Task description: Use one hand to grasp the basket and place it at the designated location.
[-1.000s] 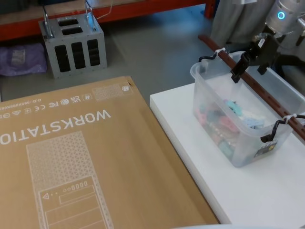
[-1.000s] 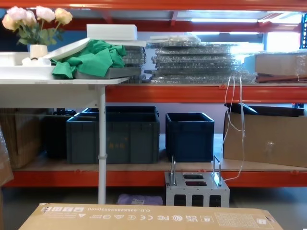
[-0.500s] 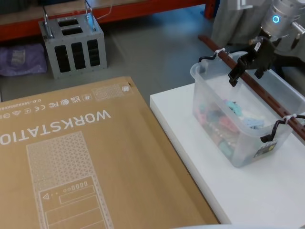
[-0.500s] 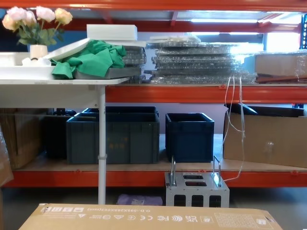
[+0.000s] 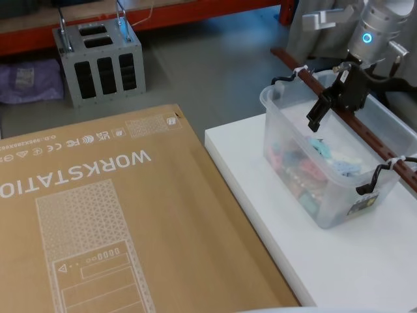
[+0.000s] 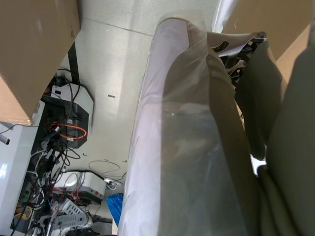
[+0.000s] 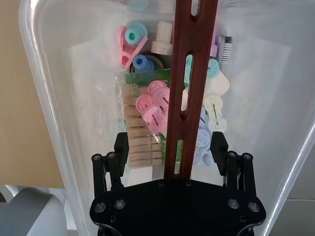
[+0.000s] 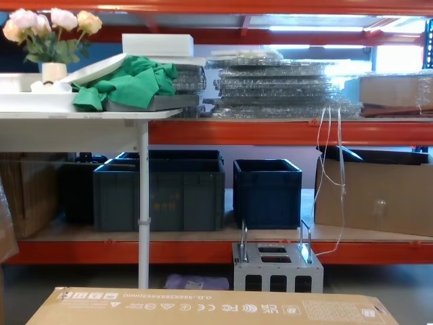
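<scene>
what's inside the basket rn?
Inside the basket: pastel plastic pegs and a pack of wooden clothespins. The bar handle and the open right gripper straddling it cover whatever lies under them.

Cardboard box [image 5: 98,215], grey metal case [image 5: 99,59], dark crates [image 8: 267,193]

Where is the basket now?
In the head view, the basket sits on the table at the robot's right, beside the cardboard box, under the right claw.
</scene>
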`<act>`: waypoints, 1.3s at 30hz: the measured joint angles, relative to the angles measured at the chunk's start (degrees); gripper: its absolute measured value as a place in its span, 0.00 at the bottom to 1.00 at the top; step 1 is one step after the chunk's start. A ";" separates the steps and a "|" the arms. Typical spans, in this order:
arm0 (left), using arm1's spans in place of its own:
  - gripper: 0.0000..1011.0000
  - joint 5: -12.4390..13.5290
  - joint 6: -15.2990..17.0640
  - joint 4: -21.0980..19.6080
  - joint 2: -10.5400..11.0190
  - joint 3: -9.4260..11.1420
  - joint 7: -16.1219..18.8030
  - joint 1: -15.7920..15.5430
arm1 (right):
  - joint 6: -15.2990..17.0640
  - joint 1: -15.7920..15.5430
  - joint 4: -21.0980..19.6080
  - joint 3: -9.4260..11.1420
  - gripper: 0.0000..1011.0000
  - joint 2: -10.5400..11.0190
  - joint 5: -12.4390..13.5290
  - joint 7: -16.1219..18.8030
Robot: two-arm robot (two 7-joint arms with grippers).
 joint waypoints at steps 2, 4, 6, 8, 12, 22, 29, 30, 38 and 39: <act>0.00 0.00 0.00 0.00 0.00 0.00 0.00 0.00 | 0.00 -0.01 0.02 -0.34 0.99 -0.02 0.19 0.00; 0.00 0.00 0.00 0.00 0.00 0.00 0.00 0.00 | 0.00 -0.06 0.01 -0.69 0.99 -0.02 0.46 0.05; 0.00 0.00 0.00 0.00 0.00 0.00 0.00 0.00 | 0.01 -0.09 0.00 -0.91 0.99 -0.01 0.58 0.07; 0.00 0.00 0.00 0.00 0.00 0.00 0.00 0.00 | 0.07 -0.11 -0.10 -1.10 0.99 0.04 0.75 0.08; 0.00 0.00 0.00 0.00 0.00 0.00 0.00 0.00 | 0.24 -0.10 -0.36 -1.63 0.99 0.20 1.10 0.06; 0.00 0.00 0.00 0.00 0.00 0.00 0.00 0.00 | 0.89 -0.25 -1.32 -2.82 0.99 0.66 1.84 -0.05; 0.00 0.00 0.00 0.00 0.00 0.00 0.00 0.00 | 1.09 -0.29 -1.63 -3.29 0.99 0.88 2.18 -0.08; 0.00 0.00 0.00 0.00 0.00 0.00 0.00 0.00 | 1.10 -0.26 -1.65 -3.36 0.99 0.90 2.24 -0.10; 0.00 0.00 0.00 0.00 0.00 0.00 0.00 0.00 | 1.38 -0.20 -1.94 -3.72 0.99 1.12 2.38 -0.16; 0.00 0.00 0.00 0.00 0.00 0.00 0.00 0.00 | 1.38 -0.18 -1.95 -3.75 0.99 1.13 2.40 -0.16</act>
